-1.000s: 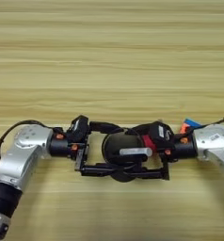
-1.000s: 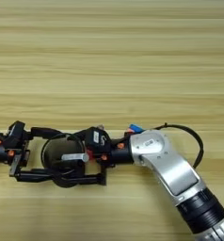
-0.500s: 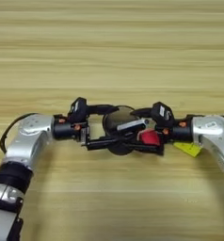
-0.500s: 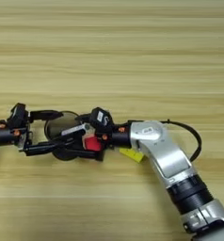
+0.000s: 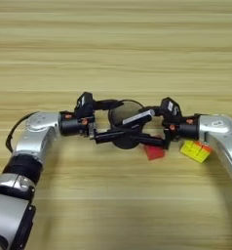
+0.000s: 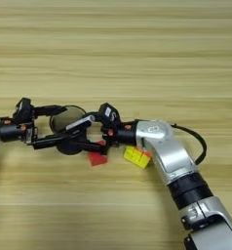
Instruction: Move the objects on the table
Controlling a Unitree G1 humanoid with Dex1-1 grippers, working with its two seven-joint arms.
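Note:
The black cup [image 5: 122, 128] stands at the middle of the table [image 5: 116, 53], and a black-and-silver marker [image 5: 138, 117] leans out of it to the right. My left gripper [image 5: 126, 119] reaches in from the left, one finger on the cup's far side and one on its near side. From the right comes my right gripper [image 5: 140, 126], its fingers likewise straddling the cup. Just below the right gripper's near finger lies the small red cube [image 5: 154, 152]. The multicoloured puzzle cube [image 5: 196, 150], yellow face up, rests under my right wrist.
Both forearms lie low across the table's near half, the right one running off to the lower right [image 6: 186, 185]. A black cable [image 6: 198, 144] loops beside the right arm.
Both grippers have moved away from me with the cup between them. The red cube and the puzzle cube now show on the near side of the right arm.

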